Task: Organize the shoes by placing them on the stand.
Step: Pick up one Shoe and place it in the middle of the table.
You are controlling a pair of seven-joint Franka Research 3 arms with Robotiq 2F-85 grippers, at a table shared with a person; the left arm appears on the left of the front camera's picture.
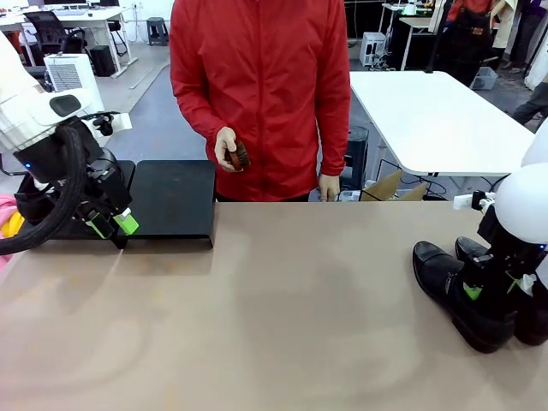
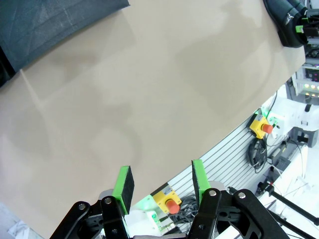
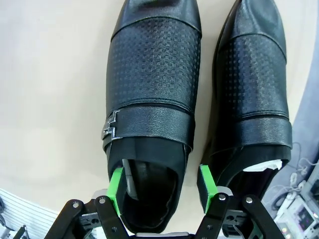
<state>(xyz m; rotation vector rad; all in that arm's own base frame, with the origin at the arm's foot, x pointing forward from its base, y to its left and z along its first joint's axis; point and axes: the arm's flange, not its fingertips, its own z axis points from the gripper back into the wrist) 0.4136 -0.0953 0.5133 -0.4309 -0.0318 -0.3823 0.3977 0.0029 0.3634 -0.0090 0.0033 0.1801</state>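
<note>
Closing the right hand (image 3: 160, 191) squarely on the heel of the buckled shoe (image 3: 152, 74) matters: its fingers (image 3: 115, 191) stand apart, seemingly straddling it; the left hand (image 2: 162, 186) gapes empty.

Surface: the bench (image 1: 282, 300), tan and matte, spreads wide before me.
Opposite me: a person (image 1: 265, 86) in a red jacket, standing at the far edge.
Against the jacket: a small brown item (image 1: 239, 156), perhaps a brush; too small for me to tell.
Behind, my right: a white table (image 1: 437, 120), with a cardboard box (image 1: 385, 187) near it.
Past the near edge: a yellow box (image 2: 262, 127) with a red button.
</note>
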